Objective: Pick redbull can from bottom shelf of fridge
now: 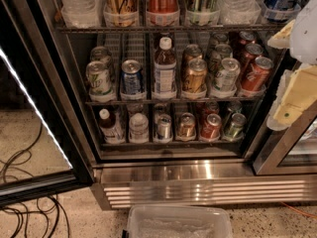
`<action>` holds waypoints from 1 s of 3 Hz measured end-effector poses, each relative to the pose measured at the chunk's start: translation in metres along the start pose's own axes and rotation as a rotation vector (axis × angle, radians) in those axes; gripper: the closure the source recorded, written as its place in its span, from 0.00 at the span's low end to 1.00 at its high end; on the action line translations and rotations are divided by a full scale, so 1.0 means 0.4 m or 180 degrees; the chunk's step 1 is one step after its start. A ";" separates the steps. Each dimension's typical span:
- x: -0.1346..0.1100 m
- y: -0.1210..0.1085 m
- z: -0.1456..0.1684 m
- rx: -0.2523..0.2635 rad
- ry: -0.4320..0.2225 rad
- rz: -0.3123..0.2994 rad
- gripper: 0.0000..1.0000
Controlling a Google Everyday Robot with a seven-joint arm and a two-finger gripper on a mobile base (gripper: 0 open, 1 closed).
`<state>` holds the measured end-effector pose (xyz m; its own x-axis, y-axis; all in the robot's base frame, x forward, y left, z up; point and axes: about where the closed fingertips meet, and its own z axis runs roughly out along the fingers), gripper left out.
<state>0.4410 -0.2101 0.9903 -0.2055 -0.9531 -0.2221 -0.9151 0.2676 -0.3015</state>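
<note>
The redbull can, slim and silver with blue patches, stands near the middle of the bottom shelf of the open fridge. On its left are two white-capped bottles. On its right are a brown-gold can, a red can and a green can. My gripper is at the right edge of the view, in front of the fridge's right frame. It is level with the middle shelf, above and well right of the redbull can. Its cream fingers are spread apart and hold nothing.
The middle shelf holds larger cans and a bottle; the top rack holds tall cans and bottles. The glass door stands open at left with a lit edge strip. A clear plastic bin sits on the floor below the grille. Black cables lie at left.
</note>
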 end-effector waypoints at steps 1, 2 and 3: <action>0.000 0.000 0.000 0.0000 0.0000 0.0000 0.00; -0.043 0.005 0.045 0.0060 -0.0197 0.0081 0.00; -0.043 0.005 0.045 0.0059 -0.0197 0.0081 0.00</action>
<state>0.4489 -0.1905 0.9769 -0.2062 -0.9355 -0.2868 -0.9031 0.2948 -0.3122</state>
